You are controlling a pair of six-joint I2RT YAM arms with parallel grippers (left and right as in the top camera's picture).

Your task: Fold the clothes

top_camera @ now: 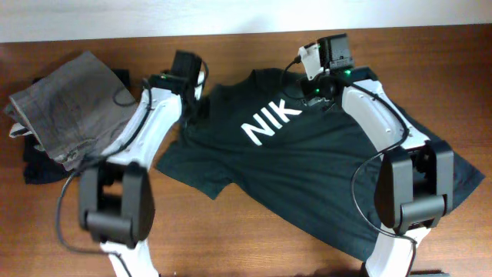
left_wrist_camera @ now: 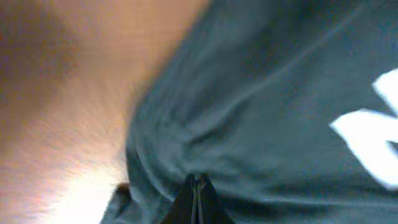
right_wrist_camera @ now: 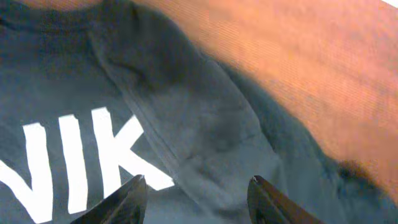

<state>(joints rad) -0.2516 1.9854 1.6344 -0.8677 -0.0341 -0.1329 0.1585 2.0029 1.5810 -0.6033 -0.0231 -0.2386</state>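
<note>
step: first fold, starting | dark charcoal short-sleeved T-shirt with white lettering point(top_camera: 307, 161) lies spread | left gripper point(left_wrist_camera: 198, 186): shut above its cloth, empty | right gripper point(right_wrist_camera: 198, 186): jaws apart, empty | next: probably right must descend and pinch the shoulder

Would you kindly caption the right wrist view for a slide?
Right gripper, jaws open, over the dark T-shirt and its white lettering, wooden table beyond.

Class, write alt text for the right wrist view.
A dark T-shirt with white letters NIK lies on a wooden table, a fold of cloth beside the K. Two open jaws show at the bottom edge, over the fabric.
</note>
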